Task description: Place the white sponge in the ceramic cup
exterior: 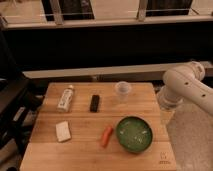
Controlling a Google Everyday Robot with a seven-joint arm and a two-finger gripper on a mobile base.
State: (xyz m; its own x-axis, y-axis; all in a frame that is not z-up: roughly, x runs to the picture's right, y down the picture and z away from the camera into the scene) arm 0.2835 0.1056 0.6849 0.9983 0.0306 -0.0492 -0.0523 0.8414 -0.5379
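Note:
The white sponge (63,131) lies flat on the wooden table (80,155), near the front left. The ceramic cup (123,90), pale and upright, stands at the back of the table, right of centre. The white links of my arm (186,87) show, at the right edge beside the table's far right corner. My gripper is in view. The sponge and the cup are far apart, with nothing touching either.
A small white bottle (65,98) lies at the back left. A black rectangular object (94,103) lies near the middle. An orange carrot (106,136) lies next to a green bowl (134,134) at the front right. A dark counter runs behind the table.

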